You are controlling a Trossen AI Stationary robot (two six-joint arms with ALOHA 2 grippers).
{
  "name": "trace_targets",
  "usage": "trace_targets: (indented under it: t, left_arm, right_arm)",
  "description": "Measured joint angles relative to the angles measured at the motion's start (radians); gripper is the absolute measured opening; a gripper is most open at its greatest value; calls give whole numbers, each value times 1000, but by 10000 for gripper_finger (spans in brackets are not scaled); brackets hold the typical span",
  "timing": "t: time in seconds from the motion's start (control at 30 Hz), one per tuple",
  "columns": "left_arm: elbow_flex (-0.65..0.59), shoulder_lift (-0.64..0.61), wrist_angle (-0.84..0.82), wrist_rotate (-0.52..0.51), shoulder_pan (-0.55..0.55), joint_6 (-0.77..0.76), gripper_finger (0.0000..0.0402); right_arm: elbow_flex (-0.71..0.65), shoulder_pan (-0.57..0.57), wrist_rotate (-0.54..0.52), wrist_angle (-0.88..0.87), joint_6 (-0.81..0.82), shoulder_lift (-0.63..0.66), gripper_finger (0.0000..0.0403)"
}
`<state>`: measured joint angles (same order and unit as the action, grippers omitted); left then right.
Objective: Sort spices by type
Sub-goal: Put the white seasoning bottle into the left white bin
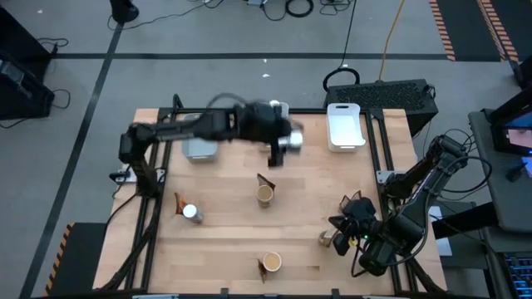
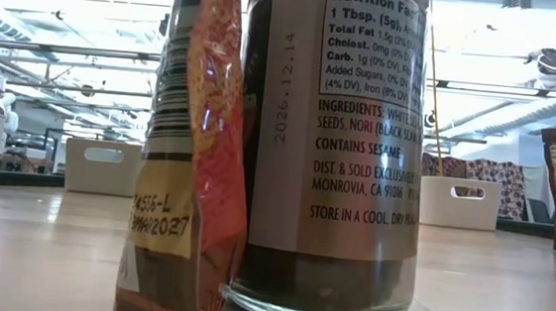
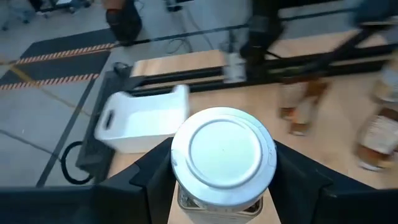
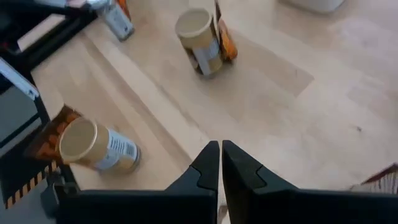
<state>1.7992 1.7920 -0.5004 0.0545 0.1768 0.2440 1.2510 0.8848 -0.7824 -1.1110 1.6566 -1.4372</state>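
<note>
My left gripper (image 1: pixel 285 143) is raised over the far middle of the table, shut on a white-capped jar (image 3: pixel 224 155). Its cap faces the left wrist camera. My right gripper (image 4: pixel 221 155) hangs shut and empty over the near right of the table (image 1: pixel 342 237). Standing on the wood are a second white-capped jar (image 1: pixel 192 213) beside a dark pouch (image 1: pixel 177 203), a tan-topped tub (image 1: pixel 264 195) with a pouch, another tub (image 1: pixel 271 262) with a pouch, and a small tub (image 1: pixel 326 239) by my right gripper. The low view is filled by a jar (image 2: pixel 333 150) and a pouch (image 2: pixel 194 149). My left gripper pinches the jar's body just under the white cap (image 3: pixel 186 200), one dark finger (image 3: pixel 149 180) on each side. The jar is lifted clear of the table and tilted, with its cap turned back toward the wrist. The cap hides most of the rest of the jar.
A white tray (image 1: pixel 345 126) sits at the far right edge, also seen in the left wrist view (image 3: pixel 143 121). A grey tray (image 1: pixel 199 148) lies under my left arm at the far left. Bare wood stretches across the table's middle (image 1: pixel 224 241).
</note>
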Motion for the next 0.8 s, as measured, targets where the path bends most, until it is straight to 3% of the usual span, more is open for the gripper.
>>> trace_targets:
  t: [0.17, 0.33, 0.57, 0.8]
  left_arm:
    - [-51, 14, 30, 207, 201, 7, 210]
    - [-157, 23, 136, 303, 326, 28, 210]
    - [-290, 34, 303, 372, 409, 27, 210]
    - [-302, 114, 348, 414, 424, 33, 210]
  right_arm:
    - [0, -32, -45, 0, -11, 0, 0]
    - [0, -93, -58, -28, -23, 0, 0]
    - [0, -193, -56, -54, -72, 0, 0]
    - [0, -263, -53, -53, -135, 0, 0]
